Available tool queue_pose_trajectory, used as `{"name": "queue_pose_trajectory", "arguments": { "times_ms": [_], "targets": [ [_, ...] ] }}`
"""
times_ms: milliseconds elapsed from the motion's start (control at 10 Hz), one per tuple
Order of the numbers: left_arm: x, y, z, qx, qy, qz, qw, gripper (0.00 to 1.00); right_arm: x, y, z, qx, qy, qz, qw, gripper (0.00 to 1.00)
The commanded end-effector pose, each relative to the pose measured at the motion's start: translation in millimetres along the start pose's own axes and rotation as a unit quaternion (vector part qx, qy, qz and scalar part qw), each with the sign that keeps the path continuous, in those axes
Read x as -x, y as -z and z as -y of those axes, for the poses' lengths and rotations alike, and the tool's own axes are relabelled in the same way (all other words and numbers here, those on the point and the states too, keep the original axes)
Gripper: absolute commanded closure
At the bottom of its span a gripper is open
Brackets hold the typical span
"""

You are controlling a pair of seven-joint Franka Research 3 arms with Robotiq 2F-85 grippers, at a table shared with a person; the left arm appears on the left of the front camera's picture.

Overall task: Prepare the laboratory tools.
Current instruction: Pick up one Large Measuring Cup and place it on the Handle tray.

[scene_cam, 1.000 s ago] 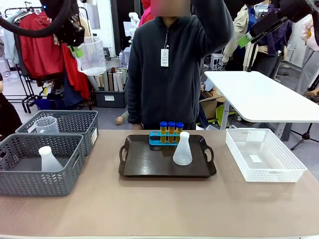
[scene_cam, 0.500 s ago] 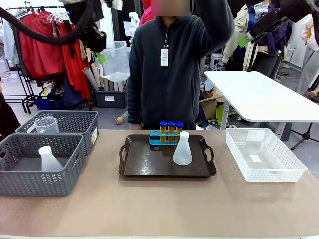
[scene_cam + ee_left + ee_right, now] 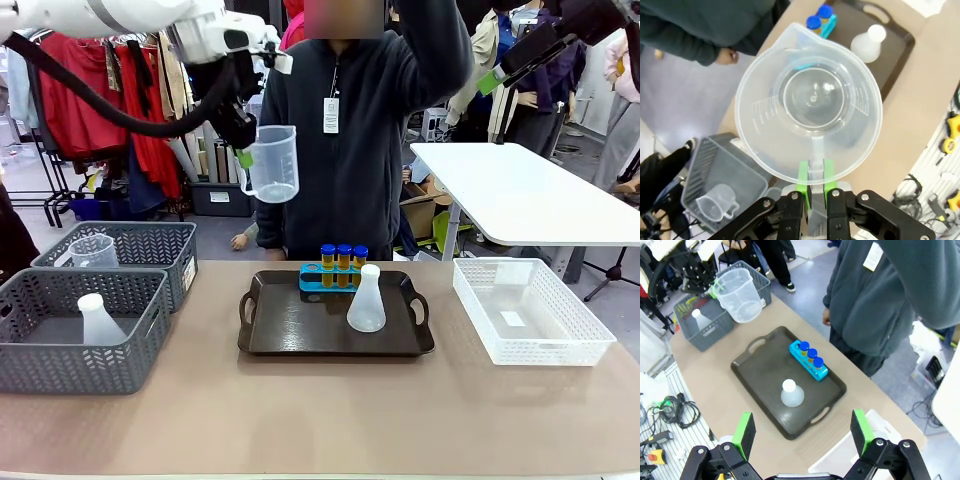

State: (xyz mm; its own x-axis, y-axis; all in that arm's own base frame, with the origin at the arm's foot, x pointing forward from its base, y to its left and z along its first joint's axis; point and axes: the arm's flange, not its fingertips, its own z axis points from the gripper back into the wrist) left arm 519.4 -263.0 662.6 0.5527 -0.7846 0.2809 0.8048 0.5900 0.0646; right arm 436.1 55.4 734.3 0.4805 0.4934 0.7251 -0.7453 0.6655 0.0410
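Graduated beaker (image 3: 272, 165) has travelled from above the grey mesh baskets (image 3: 140, 370) toward the tray (image 3: 290, 330), high over the surface (image 3: 320, 420). The left claw (image 3: 243, 158) pinches its handle, the natural hold. It is empty and looks like thin plastic, probably light, stiff and slippery. The right claw (image 3: 804, 430) gapes, holding nothing. The tray carries a conical flask (image 3: 366, 300) and racked test tubes (image 3: 343, 262); the baskets hold a spare flask (image 3: 98, 320) and a spare beaker (image 3: 94, 250).

beaker (image 3: 272, 165) clear | rack (image 3: 311, 282) blue | tubes (image 3: 344, 263) amber | tray (image 3: 300, 346) dark brown | baskets (image 3: 80, 352) grey

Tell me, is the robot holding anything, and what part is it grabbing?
Yes. The left gripper holds the clear beaker up in the air, pinching its handle between the green pads. The right gripper is open and holds nothing.
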Motion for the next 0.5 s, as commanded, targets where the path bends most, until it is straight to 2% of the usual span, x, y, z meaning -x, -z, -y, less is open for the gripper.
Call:
{"name": "queue_pose_trajectory", "arguments": {
  "times_ms": [0, 200, 400],
  "targets": [
    [6, 14, 5, 0.007, 0.019, 0.007, 1.0, 1.0, 0, -2, 0, 0.0, -0.002, 0.001, 1.0, 0.0],
    [4, 34, 13, 0.018, 0.023, -0.005, 1.0, 1.0, 0, -2, 0, 0.0, -0.002, 0.001, 1.0, 0.0],
    [6, 35, 10, 0.016, 0.019, -0.011, 1.0, 1.0, 0, -2, 0, 0.0, -0.002, 0.001, 1.0, 0.0]
  ]
}}
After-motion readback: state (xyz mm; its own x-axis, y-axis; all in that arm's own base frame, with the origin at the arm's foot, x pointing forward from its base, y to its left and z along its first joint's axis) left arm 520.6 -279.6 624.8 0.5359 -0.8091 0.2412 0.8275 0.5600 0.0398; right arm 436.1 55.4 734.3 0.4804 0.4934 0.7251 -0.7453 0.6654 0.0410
